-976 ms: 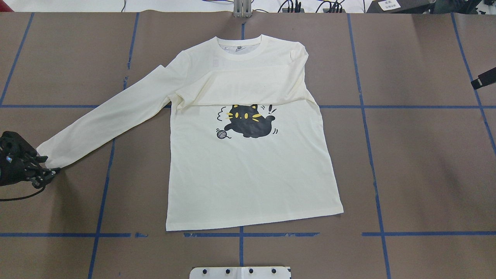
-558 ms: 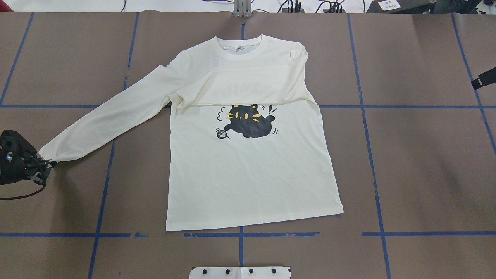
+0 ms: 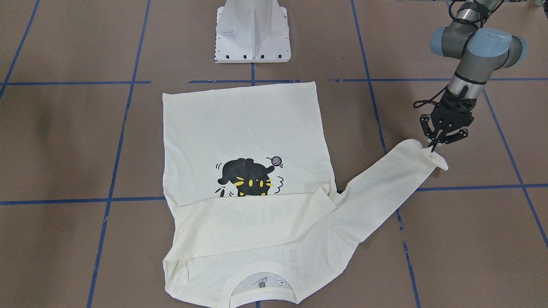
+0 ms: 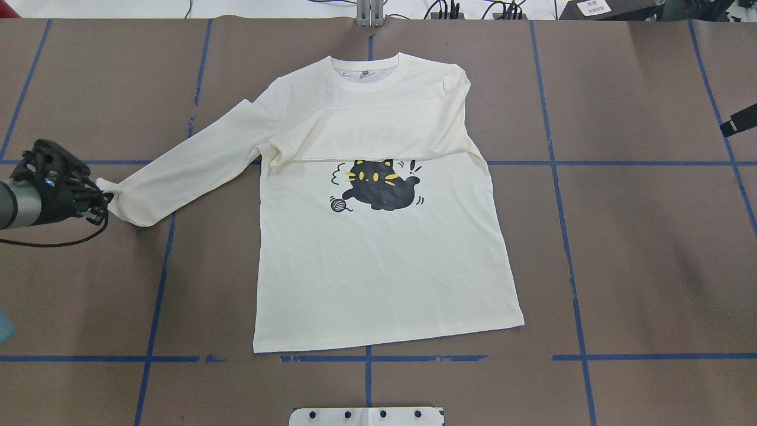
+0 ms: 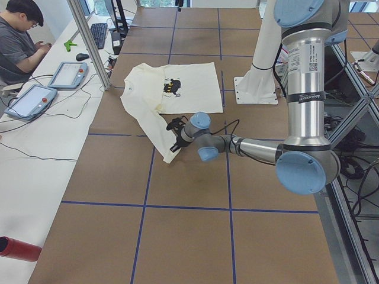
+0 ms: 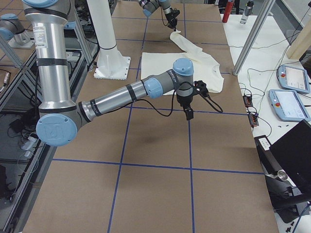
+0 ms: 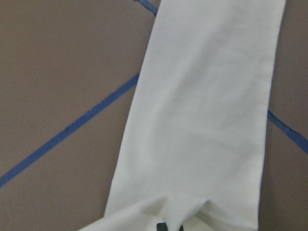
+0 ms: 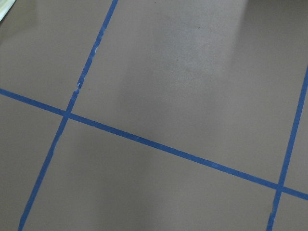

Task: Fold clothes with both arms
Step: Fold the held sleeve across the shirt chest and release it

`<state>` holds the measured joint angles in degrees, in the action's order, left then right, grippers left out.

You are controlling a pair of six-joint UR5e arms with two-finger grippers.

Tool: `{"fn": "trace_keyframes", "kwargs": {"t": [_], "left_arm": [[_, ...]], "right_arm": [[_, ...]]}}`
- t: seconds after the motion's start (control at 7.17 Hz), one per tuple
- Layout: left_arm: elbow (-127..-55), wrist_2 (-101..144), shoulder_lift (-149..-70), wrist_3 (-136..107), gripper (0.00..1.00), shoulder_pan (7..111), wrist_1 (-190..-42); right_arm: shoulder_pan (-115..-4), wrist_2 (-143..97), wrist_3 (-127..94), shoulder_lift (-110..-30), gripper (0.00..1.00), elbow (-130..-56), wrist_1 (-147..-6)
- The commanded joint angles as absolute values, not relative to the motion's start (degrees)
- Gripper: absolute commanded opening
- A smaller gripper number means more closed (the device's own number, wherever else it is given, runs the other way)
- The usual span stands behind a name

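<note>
The cream-white shirt (image 4: 384,266) lies flat, front up, collar at the far side, with the black cat print (image 4: 378,186) showing. One sleeve is folded across the chest and hides the red lettering. The other sleeve (image 4: 189,168) stretches out to the left. My left gripper (image 4: 97,198) is shut on that sleeve's cuff and holds it lifted off the table; it also shows in the front-facing view (image 3: 432,147), and the left wrist view shows the sleeve (image 7: 202,120) hanging. My right gripper (image 4: 736,121) hovers over bare table to the shirt's right, holding nothing; I cannot tell whether it is open or shut.
The brown table bears a grid of blue tape lines (image 4: 568,236). The white pedestal base (image 3: 252,32) stands at the near edge behind the shirt's hem. In the left side view, an operator (image 5: 21,35) sits at a side desk with tablets (image 5: 68,74).
My left gripper has risen and moved toward the table's far side and slightly toward the shirt, carrying the cuff; the sleeve end now bunches and folds. The shirt's body has not moved.
</note>
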<state>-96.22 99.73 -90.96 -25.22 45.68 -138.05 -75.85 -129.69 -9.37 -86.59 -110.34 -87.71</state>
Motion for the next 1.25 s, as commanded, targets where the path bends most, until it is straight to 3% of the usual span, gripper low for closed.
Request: {"fn": "trace_keyframes", "kwargs": {"t": [0.0, 0.28, 0.56, 0.84, 1.12], "left_arm": [[-95.7, 99.8, -107.3, -25.9, 0.0, 47.8, -119.9], [-91.4, 99.8, -122.5, -34.7, 0.0, 47.1, -108.9], [-80.9, 99.4, -137.1, -41.5, 0.0, 46.7, -106.2], [-64.9, 99.2, -153.1, -50.1, 0.0, 42.7, -107.0], [-62.3, 96.2, -156.1, -52.0, 0.0, 37.0, -111.7]], "right_arm": [[-75.8, -129.6, -9.4, -86.7, 1.0, -110.3, -87.7], [-75.8, -129.6, -9.4, -86.6, 1.0, -110.3, -87.7], [-75.8, -129.6, -9.5, -86.6, 1.0, -110.3, -87.8], [-76.4, -129.6, -9.5, -86.6, 1.0, -110.4, -87.7], [-76.8, -129.6, -9.5, -86.5, 1.0, -110.4, -87.8]]}}
